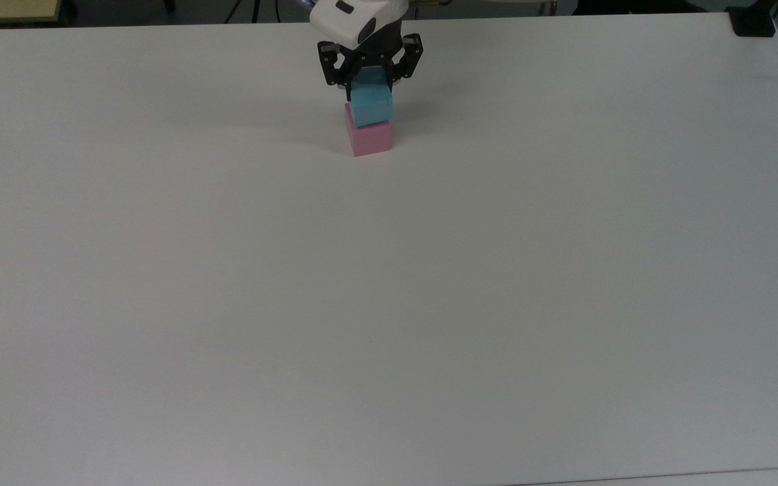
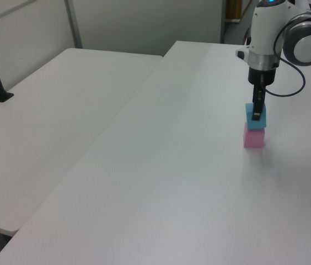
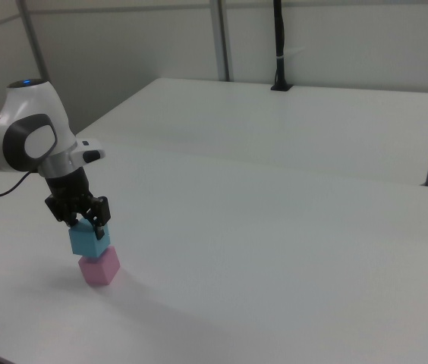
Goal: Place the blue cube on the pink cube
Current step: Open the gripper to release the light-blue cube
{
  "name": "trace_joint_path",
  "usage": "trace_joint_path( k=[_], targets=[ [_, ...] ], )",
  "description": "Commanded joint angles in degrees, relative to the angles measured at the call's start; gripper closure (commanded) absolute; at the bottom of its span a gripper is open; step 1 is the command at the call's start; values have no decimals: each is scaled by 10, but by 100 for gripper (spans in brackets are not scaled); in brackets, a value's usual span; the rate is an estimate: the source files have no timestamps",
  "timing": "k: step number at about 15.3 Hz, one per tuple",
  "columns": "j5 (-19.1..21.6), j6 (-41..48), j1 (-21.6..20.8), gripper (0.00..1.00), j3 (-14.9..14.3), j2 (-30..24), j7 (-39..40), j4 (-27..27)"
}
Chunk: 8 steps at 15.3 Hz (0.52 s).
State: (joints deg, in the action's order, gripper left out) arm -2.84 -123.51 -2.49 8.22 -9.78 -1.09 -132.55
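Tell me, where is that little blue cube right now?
The blue cube sits directly on top of the pink cube, near the far edge of the table in the top view, between the gripper's fingers.

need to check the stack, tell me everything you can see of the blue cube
The blue cube is a small, plain light blue block with a matte look and no markings. It sits on top of the pink cube, which is about the same size and rests on the white table. In the right view it looks turned slightly relative to the pink cube and set a little off from it. The gripper comes down from above, its black fingers against the blue cube's upper sides.
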Motion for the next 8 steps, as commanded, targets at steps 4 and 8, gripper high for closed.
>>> trace_joint_path(
  k=[4, 8],
  targets=[
    [-19, -15, -3, 8, -2, 1, -8, -8],
    [-19, -3, 1, 0, -2, -1, -9, 1]
  ],
)
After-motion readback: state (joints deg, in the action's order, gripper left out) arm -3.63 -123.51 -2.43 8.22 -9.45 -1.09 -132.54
